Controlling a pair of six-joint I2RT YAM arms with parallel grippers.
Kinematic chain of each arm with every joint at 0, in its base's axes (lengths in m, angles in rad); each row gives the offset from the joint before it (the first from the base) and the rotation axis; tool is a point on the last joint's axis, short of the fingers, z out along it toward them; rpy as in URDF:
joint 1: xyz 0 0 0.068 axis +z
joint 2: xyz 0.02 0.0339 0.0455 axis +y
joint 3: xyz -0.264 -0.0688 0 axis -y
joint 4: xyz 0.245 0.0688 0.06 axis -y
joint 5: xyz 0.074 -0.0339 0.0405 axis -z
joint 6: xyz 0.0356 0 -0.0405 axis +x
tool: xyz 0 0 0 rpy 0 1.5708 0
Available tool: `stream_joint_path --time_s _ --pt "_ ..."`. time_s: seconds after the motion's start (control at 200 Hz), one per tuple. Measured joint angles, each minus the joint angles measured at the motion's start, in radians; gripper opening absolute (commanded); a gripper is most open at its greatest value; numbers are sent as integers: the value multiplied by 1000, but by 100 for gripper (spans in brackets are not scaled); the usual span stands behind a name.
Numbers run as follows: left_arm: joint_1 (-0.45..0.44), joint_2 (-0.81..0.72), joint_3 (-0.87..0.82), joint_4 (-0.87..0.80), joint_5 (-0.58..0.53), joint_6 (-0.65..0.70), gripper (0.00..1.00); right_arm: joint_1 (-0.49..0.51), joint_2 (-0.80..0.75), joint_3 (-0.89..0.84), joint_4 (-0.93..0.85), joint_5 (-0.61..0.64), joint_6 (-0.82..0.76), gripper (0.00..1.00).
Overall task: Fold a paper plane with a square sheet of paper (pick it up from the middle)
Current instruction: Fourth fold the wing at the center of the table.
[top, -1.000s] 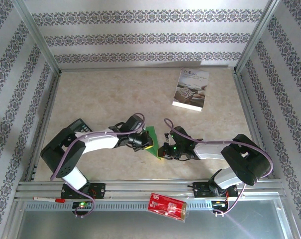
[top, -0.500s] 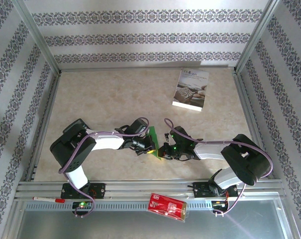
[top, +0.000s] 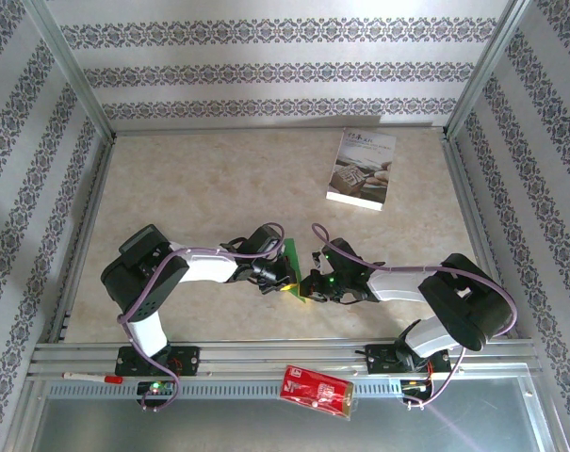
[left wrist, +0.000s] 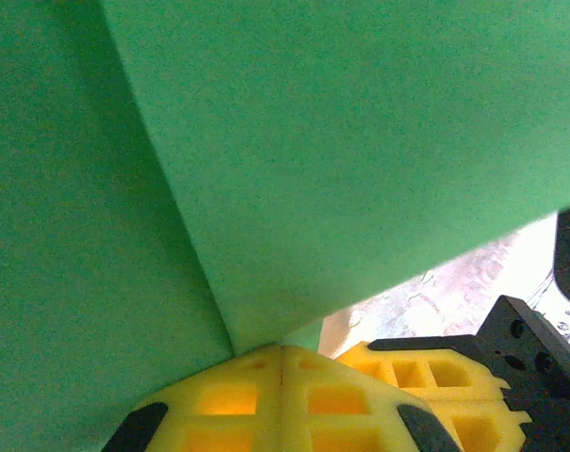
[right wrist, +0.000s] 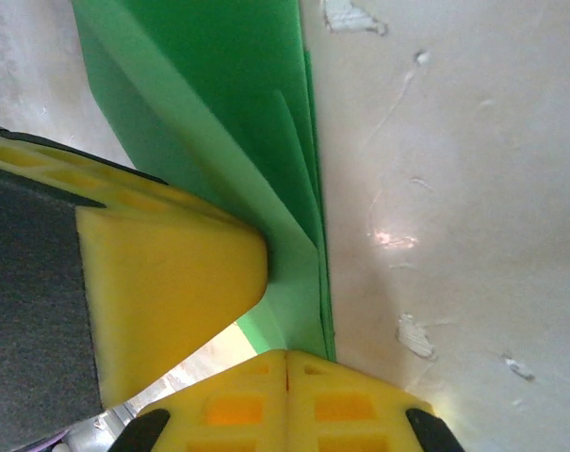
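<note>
Left tool is pressed shut, pinching the folded green paper sheet at its crease. Right tool is shut too, nipping the same sheet just beside it. Prob. both hold it so the layers stay lined up & don't spring open. Sheet stands btw the 2 tools, low over the surface, near the front.

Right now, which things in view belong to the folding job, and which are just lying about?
In the job: green paper, partly folded, pinched by the left gripper and the right gripper.
Lying about: white booklet at the far side; red packet and marker by the near rail.
</note>
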Motion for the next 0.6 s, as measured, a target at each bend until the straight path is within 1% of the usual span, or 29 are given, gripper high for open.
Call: stream_joint_path --time_s 0.4,0.6 --pt "11 7 13 -13 10 28 0 0 0 13 -34 3 -4 0" --pt "42 24 49 -53 27 60 0 -6 -1 15 -41 2 -5 0"
